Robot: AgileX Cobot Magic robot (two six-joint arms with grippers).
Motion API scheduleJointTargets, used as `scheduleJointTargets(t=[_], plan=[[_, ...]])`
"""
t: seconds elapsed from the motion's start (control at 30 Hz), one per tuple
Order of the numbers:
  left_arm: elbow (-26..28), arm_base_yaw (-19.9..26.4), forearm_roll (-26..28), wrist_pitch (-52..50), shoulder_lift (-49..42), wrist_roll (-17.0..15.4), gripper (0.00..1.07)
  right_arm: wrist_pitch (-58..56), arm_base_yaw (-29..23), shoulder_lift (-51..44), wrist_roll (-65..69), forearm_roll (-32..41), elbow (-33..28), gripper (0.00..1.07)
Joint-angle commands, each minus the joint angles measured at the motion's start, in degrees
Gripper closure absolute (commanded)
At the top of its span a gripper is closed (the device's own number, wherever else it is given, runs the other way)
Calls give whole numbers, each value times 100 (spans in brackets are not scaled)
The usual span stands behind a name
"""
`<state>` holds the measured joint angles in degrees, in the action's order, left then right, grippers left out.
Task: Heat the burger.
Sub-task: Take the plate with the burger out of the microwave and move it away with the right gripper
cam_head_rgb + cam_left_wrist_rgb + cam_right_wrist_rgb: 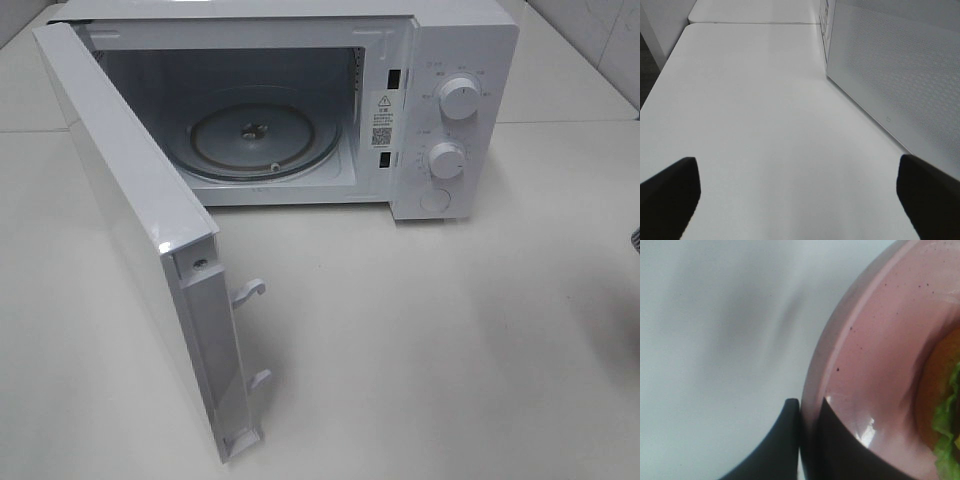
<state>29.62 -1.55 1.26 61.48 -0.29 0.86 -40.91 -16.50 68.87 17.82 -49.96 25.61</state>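
The high view shows the white microwave oven (300, 110) on the pale surface (450, 340), its door (130, 230) swung wide and the round glass turntable (262, 138) bare; a sliver of the right arm shows at the right edge, but the burger does not appear there. The small burger with an orange bun and green lettuce (945, 405) is visible only in the right wrist view, cut off at the picture edge, lying on a round pink plate (880, 340). The right gripper (807, 412) is pinching the rim of this plate, one finger on each side. The left gripper (797, 192) is spread wide over the surface, beside the door's outer perforated face; only its two dark fingertips (670, 192) show.
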Motion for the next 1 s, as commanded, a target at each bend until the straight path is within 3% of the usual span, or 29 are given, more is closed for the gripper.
scheduleJointTargets(t=[0.03, 0.5, 1.0], plan=[[6, 17, -6, -6, -23, -29, 6, 17, 292, 298, 155, -304, 143, 107], [6, 17, -6, -6, -23, -29, 6, 1083, 1553, 1507, 745, -470, 321, 107], [6, 17, -6, -6, -23, -29, 6, 1432, 1753, 2584, 1346, -768, 756, 106]])
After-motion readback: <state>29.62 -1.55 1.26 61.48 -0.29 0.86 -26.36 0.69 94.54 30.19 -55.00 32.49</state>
